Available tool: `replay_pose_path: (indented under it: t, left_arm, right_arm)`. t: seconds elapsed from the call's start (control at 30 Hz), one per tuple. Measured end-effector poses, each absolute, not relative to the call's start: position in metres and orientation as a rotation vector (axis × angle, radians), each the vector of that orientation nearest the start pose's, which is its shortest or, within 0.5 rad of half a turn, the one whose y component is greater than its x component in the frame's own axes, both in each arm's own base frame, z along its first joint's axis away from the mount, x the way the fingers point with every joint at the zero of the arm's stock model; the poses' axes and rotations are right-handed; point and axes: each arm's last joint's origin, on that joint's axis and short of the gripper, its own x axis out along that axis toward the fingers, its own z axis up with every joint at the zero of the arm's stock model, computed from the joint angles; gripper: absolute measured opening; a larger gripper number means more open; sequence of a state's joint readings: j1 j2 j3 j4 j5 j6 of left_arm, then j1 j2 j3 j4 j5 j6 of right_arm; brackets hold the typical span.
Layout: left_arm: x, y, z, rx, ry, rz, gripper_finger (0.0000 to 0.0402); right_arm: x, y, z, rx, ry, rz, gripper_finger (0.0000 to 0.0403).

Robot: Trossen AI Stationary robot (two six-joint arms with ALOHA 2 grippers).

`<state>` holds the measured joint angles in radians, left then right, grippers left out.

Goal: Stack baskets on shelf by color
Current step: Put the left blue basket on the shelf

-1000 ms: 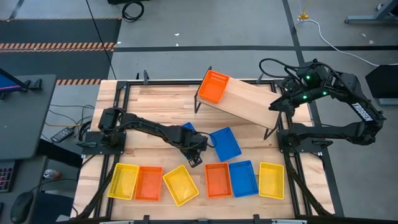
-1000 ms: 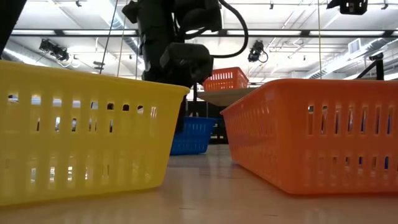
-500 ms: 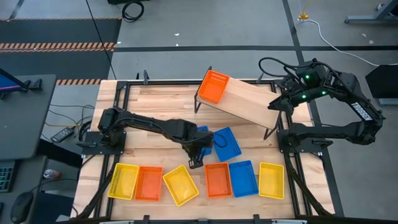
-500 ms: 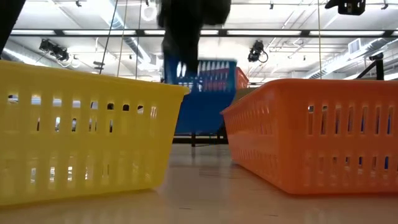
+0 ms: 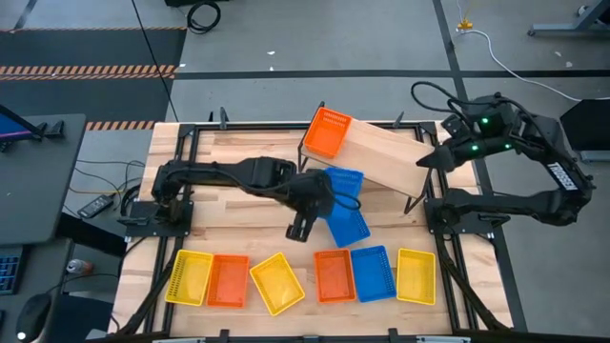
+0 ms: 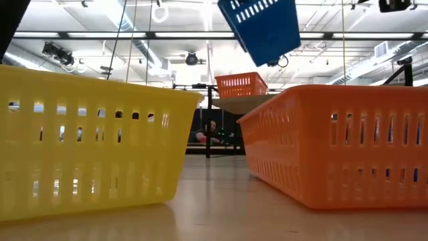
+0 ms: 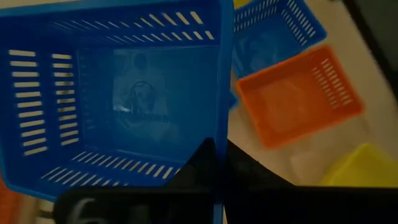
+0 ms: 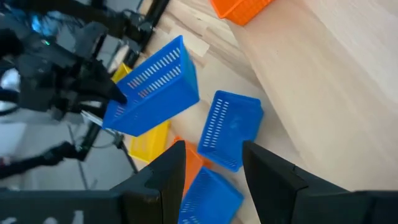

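Note:
My left gripper (image 5: pixel 320 196) (image 7: pixel 219 155) is shut on a blue basket (image 5: pixel 344 180) (image 6: pixel 264 28) (image 8: pixel 152 93), which it carries high over the table's middle, close to the shelf (image 5: pixel 383 158). One orange basket (image 5: pixel 327 132) (image 6: pixel 241 85) stands on the shelf's left end. A second blue basket (image 5: pixel 347 229) (image 8: pixel 231 129) lies flat on the table under the carried one. Along the near edge sit three yellow, two orange and one blue basket (image 5: pixel 373 272). My right gripper (image 8: pixel 211 180) is open and hovers above the shelf's right end (image 5: pixel 434 157). My left gripper holds the blue basket by one wall at its rim (image 7: pixel 220 134), with one finger (image 7: pixel 194 167) inside the basket and the other outside. The fingers come from the table's left side. The basket is lifted clear and tilted, its open side toward the gripper.
The near-edge row starts with a yellow basket (image 5: pixel 189 276) and an orange one (image 5: pixel 227 280) on the left and ends with a yellow one (image 5: pixel 416 275) on the right. The shelf stands slanted at the far right; bare tabletop (image 5: pixel 229 152) lies far left.
My left gripper has risen from just above the table and swung toward the far right, toward the shelf, carrying the blue basket. The basket has gone from table height to lifted clear and tilted. The other blue basket has stayed put.

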<state>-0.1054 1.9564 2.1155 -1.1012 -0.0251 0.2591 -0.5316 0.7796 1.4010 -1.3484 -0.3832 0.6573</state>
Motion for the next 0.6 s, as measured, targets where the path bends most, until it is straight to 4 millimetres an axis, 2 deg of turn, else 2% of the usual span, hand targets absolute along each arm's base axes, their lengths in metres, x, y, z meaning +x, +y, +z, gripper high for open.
replay_pose_path:
  t: [0.37,0.6]
  left_arm:
    - [0.436,-0.019,0.377,0.457,0.63,-0.207,0.0011]
    - [0.469,0.017,0.335,0.449,0.685,-0.144,0.0012]
  right_arm:
    - [0.035,-0.008,0.421,1.074,0.48,-0.372,0.0165]
    - [0.03,-0.005,0.421,1.107,0.451,-0.376,0.0165]
